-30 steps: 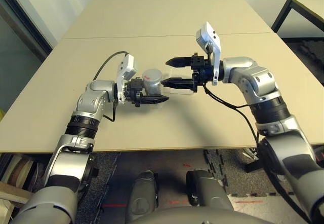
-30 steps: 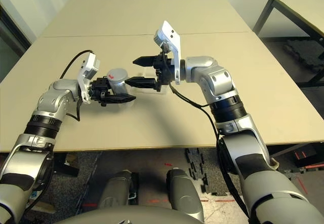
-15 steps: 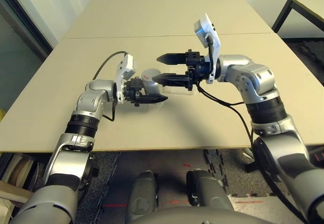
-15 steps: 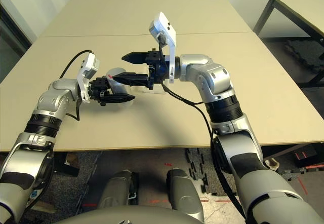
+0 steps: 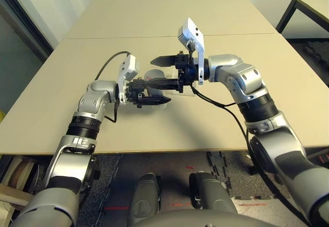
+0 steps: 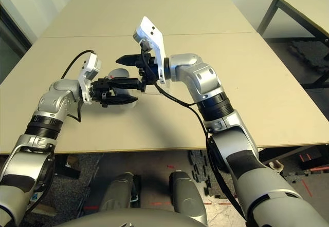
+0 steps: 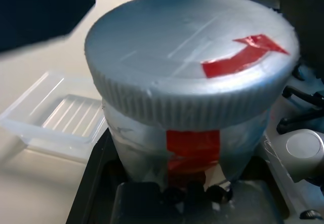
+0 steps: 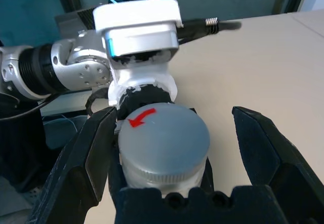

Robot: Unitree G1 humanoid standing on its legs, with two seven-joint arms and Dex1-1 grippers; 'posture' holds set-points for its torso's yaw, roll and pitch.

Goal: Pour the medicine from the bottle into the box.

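From the head camera, the bottle (image 5: 153, 78) is a short silver-grey cylinder standing upright above the tan table (image 5: 169, 21), clamped at its lower body by the left gripper (image 5: 154, 93), whose black fingers reach in from the bottle's left. Most of the bottle is screened there: the right gripper (image 5: 157, 73) comes in level from the bottle's right with its jaws spread wide, one finger above the cap and one across the bottle's front, so only a sliver of grey body and rounded top shows between them. Just beyond the bottle on the right, the box (image 5: 186, 89) is a faint clear patch on the table, largely covered by the right wrist and hard to make out. In the left wrist view the bottle (image 7: 190, 89) looms close: a ribbed silver cap with a red arrow on top, a red strip down the taped grey body, and its base sunk between the left gripper's closed jaws. Beside the bottle the box (image 7: 55, 115) lies flat on the table, translucent whitish with a ridged floor and rounded corners; its near end is cut off behind the bottle. In the right wrist view the bottle (image 8: 164, 143) sits between the right gripper's two fingers (image 8: 83, 158), with a clear gap to the finger on the other side; whether the nearer finger touches the cap cannot be told.
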